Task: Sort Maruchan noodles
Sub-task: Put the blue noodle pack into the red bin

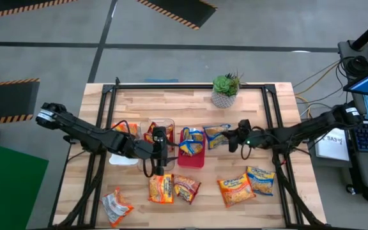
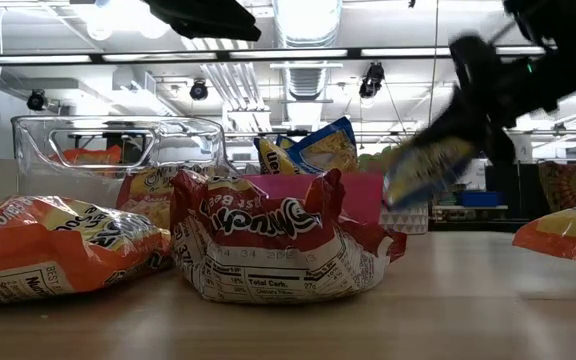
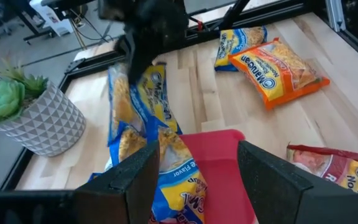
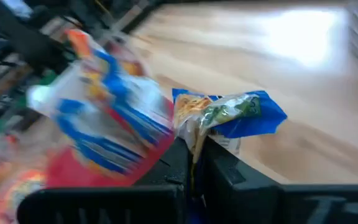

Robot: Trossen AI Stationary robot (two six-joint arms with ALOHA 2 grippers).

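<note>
Just right of the red tray [image 1: 191,160], a blue packet [image 1: 217,135] is pinched by the right gripper [image 1: 230,138], its fingers closed tight on the packet's edge. Another blue packet [image 1: 191,142] lies in the tray. The left gripper [image 1: 159,150] is held part-open, empty, over the clear tray [image 1: 161,122].

Lying flat near the table's front edge: two orange noodle packets [image 1: 161,188], a dark red one and a blue-yellow one, [image 1: 185,188], [image 1: 236,190], [image 1: 260,180], plus a crumpled one [image 1: 116,206] at the front-left corner. Standing upright in the red tray [image 1: 191,160]: a blue-accented packet [image 1: 191,141]. Hanging just beside that tray, pinched by the right pincer [image 1: 232,138]: another blue-trimmed packet [image 1: 217,135]. Resting farther left: two more orange packets [image 1: 128,130], [image 1: 151,135].
</note>
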